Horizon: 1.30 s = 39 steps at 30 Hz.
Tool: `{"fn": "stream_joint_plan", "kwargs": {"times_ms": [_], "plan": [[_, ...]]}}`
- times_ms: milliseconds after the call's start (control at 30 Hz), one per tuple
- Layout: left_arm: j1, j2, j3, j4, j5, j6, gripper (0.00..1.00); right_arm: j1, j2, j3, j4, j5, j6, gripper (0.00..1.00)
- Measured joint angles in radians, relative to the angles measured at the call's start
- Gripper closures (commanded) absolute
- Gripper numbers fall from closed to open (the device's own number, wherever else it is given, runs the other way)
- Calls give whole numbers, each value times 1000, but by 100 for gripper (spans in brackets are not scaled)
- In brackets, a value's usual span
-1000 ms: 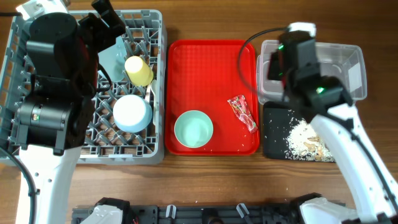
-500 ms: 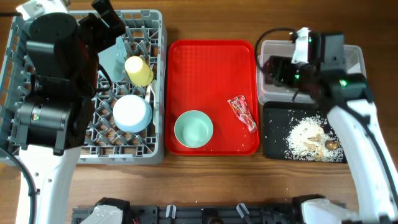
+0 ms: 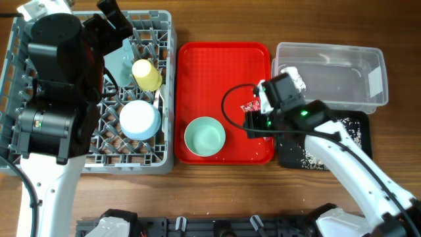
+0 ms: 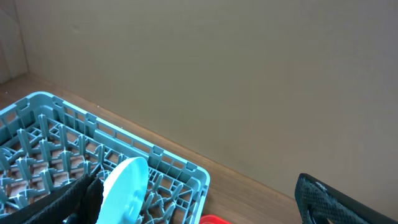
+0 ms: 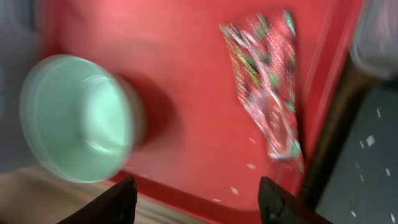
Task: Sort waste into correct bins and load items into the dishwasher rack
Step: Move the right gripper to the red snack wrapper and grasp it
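Observation:
The grey dishwasher rack (image 3: 154, 155) at the left holds an upright light blue plate (image 4: 124, 186), a yellow cup (image 3: 146, 74) and an upturned pale bowl (image 3: 139, 118). My left gripper (image 3: 113, 20) hangs wide open over the rack's back, nothing between its fingers. A second bowl (image 3: 204, 136) and the shiny red wrapper (image 5: 267, 93) lie on the red tray (image 3: 210, 66). My right gripper (image 5: 200, 202) hovers open over the tray's right side, just short of the wrapper. A crumpled white tissue (image 3: 294, 74) lies in the clear tub (image 3: 342, 79). Rice scraps (image 3: 308, 158) lie on the black tray (image 3: 360, 125).
My right arm (image 3: 348, 164) crosses over the black tray and hides much of it. My left arm (image 3: 56, 85) covers the rack's left half. Bare wooden table (image 3: 217, 191) runs along the front edge.
My right gripper has swung from above the clear tub down and left over the red tray beside the wrapper. The tissue now shows in the tub. The left arm has not moved.

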Motion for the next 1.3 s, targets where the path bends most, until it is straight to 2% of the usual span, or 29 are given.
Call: {"fn": "stream_joint_plan", "kwargs": {"times_ms": [67,133,233,500,833,1000,1300], "plan": [[0,0,0,0,0,0,0,0,3,-41,49,20,16,52],[0,0,0,0,0,0,0,0,3,-72,99,35,26,63],[0,0,0,0,0,0,0,0,3,-93,140,48,37,66],[0,0,0,0,0,0,0,0,5,-189,275,98,37,62],[0,0,0,0,0,0,0,34,5,-210,306,187,-43,62],[0,0,0,0,0,0,0,124,5,-210,359,280,-67,52],[0,0,0,0,0,0,0,145,48,-210,446,379,-78,51]]}}
